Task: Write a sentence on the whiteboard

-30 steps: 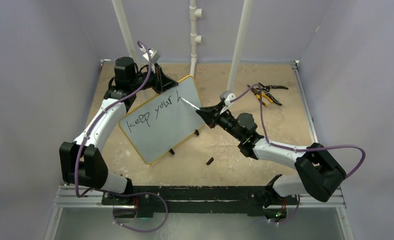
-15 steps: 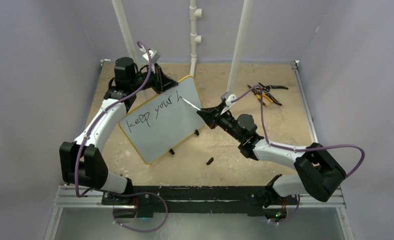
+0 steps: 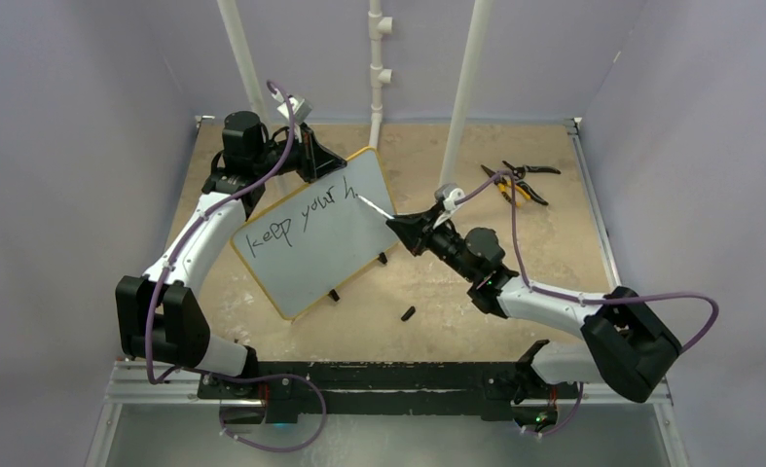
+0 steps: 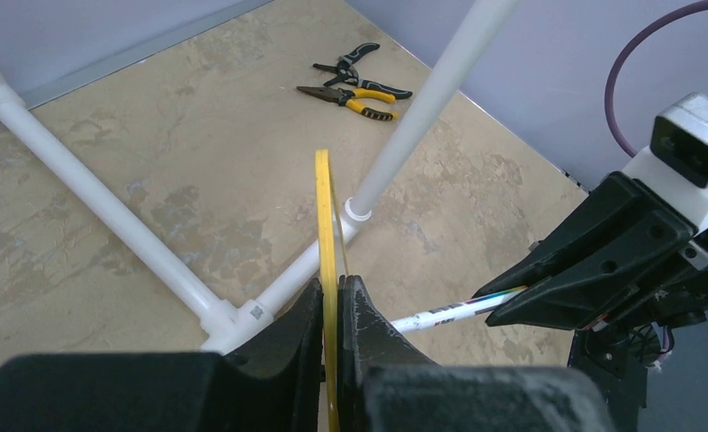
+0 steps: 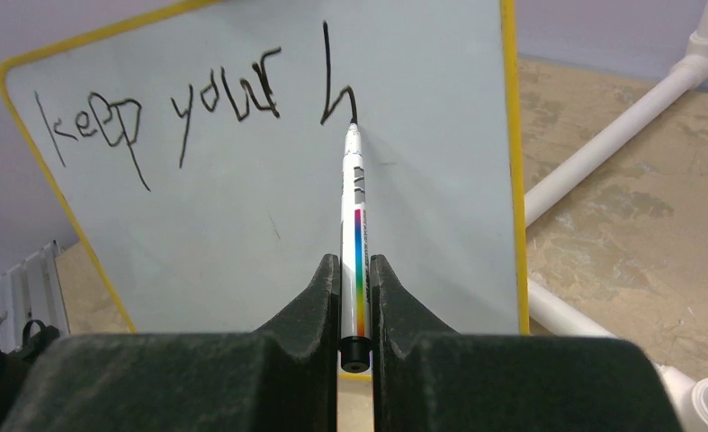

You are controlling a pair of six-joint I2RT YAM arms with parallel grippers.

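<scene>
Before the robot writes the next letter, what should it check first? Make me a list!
1. Board held: the left gripper pinches the whiteboard's yellow edge: ok.
2. Pen held: the right gripper is shut on the marker: ok.
3. Marker tip touches the board at the end of the "h": ok.
4. The writing reads "keep your h", with clear strokes: ok.
5. Enough room right of the "h" for the rest of the word: cannot tell.
6. The pliers lie apart from both arms: ok.
</scene>
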